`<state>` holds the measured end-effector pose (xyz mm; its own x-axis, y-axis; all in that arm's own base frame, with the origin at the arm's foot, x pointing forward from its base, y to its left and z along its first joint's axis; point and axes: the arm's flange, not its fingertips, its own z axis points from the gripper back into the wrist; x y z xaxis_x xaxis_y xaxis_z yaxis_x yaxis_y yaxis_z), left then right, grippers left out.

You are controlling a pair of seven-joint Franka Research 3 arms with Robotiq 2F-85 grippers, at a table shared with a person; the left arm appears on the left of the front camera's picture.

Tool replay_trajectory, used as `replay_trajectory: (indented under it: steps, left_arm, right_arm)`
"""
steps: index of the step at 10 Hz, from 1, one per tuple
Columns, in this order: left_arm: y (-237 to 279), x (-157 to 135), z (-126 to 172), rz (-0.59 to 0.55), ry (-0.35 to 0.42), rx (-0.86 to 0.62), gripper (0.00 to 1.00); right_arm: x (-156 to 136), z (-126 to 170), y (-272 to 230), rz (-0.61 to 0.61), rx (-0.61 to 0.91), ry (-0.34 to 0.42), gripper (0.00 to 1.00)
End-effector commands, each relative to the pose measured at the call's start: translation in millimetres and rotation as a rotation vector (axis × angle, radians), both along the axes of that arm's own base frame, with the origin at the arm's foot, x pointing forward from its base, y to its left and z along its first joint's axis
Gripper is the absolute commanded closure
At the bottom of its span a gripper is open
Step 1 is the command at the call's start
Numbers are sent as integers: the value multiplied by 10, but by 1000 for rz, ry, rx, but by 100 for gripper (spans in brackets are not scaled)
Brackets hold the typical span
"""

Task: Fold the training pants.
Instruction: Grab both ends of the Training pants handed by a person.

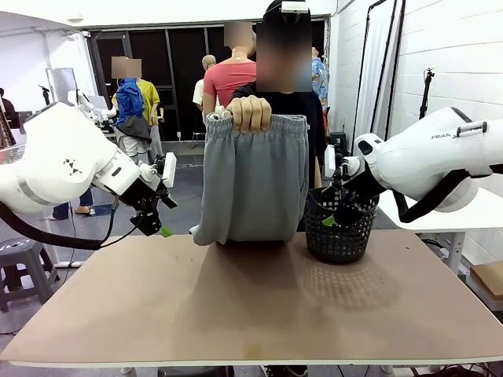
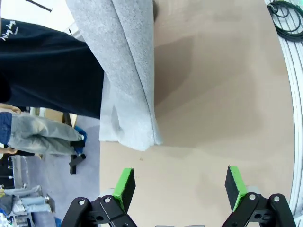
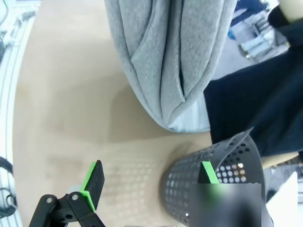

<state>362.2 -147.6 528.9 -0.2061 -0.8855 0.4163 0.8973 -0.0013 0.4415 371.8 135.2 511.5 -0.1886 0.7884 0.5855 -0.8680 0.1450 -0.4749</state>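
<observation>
A person at the far side of the table holds up the light grey training pants (image 1: 254, 184) by the waistband with one hand (image 1: 250, 114); the lower fold hangs in the air above the table's far part. The same pants hang in the left wrist view (image 2: 125, 80) and in the right wrist view (image 3: 173, 61). My left gripper (image 1: 157, 224) hovers open to the left of the pants, above the table's far left part, its green pads (image 2: 124, 187) wide apart with nothing between them. My right gripper (image 1: 336, 214) is open over the black basket, its pads (image 3: 92, 182) empty.
A black mesh basket (image 1: 339, 234) stands on the brown table (image 1: 251, 314) just right of the pants, also in the right wrist view (image 3: 213, 184). Other people stand farther back in the room. A dark cable coil (image 2: 286, 21) lies off the table.
</observation>
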Motion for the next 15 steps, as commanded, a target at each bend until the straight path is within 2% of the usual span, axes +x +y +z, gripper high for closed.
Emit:
replay_trajectory:
  steps: [1, 6, 9, 15]
  left_arm:
    - [-54, 123, -133, -52, -9, -88, 0]
    - [-222, 125, -192, -150, 12, -261, 0]
    - [-258, 148, -175, -91, -33, -322, 0]
    - [-458, 109, -42, -138, -47, -523, 0]
  right_arm:
    - [138, -104, 7, 59, 91, -31, 0]
    - [115, -157, 134, 128, 213, -66, 0]
    - [117, -189, 185, 139, 251, -63, 0]
    - [146, -194, 272, 237, 448, -30, 0]
